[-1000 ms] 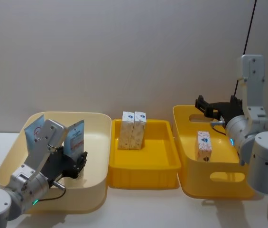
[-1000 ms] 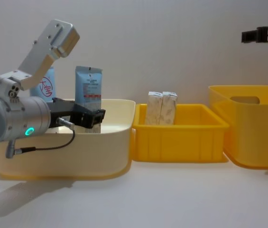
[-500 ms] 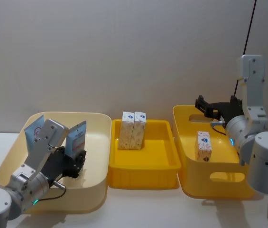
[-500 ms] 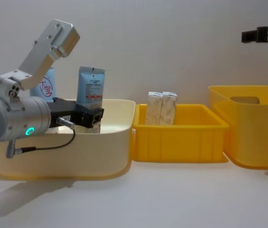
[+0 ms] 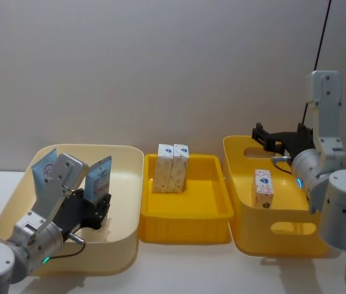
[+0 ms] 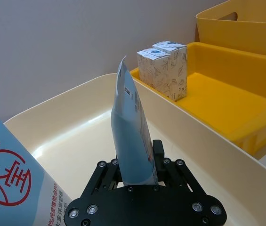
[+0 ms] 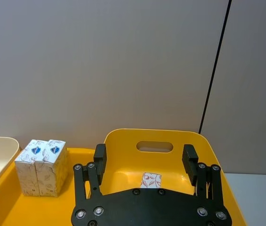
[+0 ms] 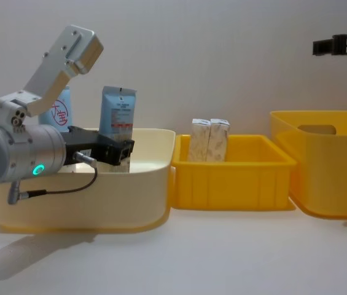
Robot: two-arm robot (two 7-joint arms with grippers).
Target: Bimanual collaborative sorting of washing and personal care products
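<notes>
The left gripper (image 6: 135, 162) sits nearest the robot, low inside the cream bin (image 5: 131, 202), its claw clenched on the lower end of a light-blue squeeze tube (image 6: 132, 132) that stands almost upright above the black fingers. Judging from this pose, the step in hand is the handling of this tube at the cream bin, most likely setting it down among its kind, though a lift out cannot be ruled out. If it is being placed, the next move calls for the tube's foot to rest on the bin floor before the claw lets go, since so tall and thin a tube could topple once freed. A second light-blue tube (image 5: 44, 168), marked with a red ring, leans at the bin's left side, just beside the left arm and apart from the held one. Farther across, the shallow yellow tray (image 5: 185, 229) holds a pair of cream cartons (image 5: 165, 170), upright and touching each other at its back end; the rest of its floor is bare. To the right, the deep yellow bin (image 5: 252, 236) holds a lone carton (image 5: 263, 187), upright and printed with red marks. Farthest off, the right gripper (image 5: 280, 139) hovers above that bin's back wall, its claw released and holding nothing, well above the lone carton, which seems its likely next pick.
</notes>
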